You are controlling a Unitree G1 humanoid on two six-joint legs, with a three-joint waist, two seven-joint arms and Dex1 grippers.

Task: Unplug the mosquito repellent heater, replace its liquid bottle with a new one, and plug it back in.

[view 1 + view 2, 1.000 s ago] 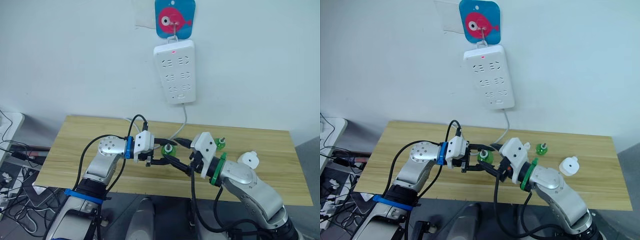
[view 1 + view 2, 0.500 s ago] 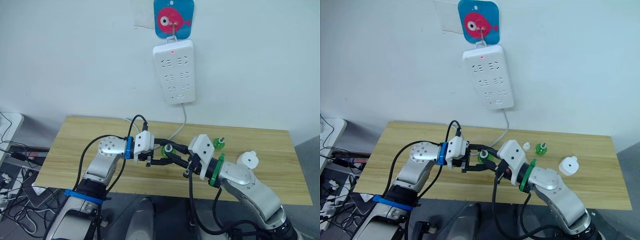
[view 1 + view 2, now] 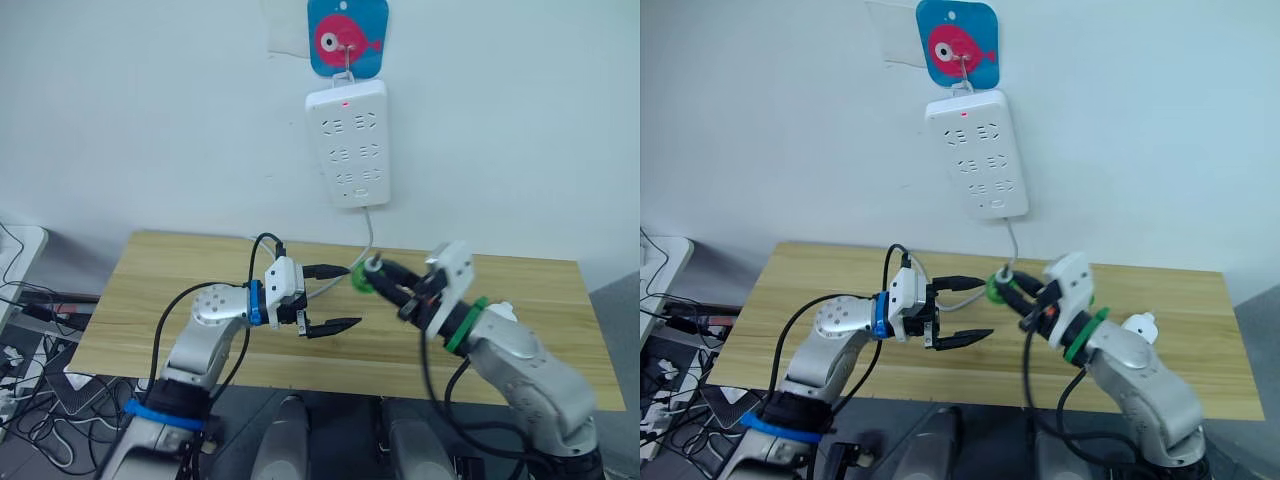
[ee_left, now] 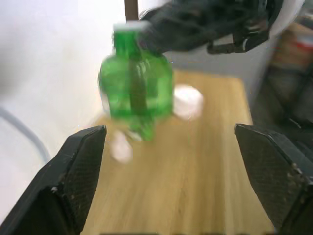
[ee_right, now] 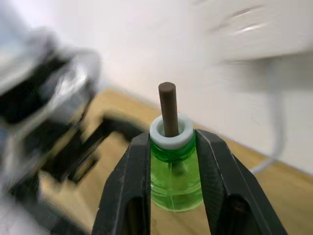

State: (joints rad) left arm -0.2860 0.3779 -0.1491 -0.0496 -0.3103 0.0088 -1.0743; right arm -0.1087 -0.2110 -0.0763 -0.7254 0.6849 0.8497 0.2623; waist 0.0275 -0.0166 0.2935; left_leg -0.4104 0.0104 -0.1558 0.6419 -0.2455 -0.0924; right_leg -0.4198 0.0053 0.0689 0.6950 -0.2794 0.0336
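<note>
The right hand (image 3: 378,275) grips a green bottle (image 5: 173,171) by its neck, wick upward, lifted above the table (image 3: 140,290). The left hand (image 3: 330,297) hangs just beside it, fingers spread wide and empty. The heater (image 3: 500,312) lies on the table behind the right arm.

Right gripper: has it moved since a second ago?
Yes. The right gripper, shut on the green bottle, has moved a short way above the table, still just beside the open left gripper.
</note>
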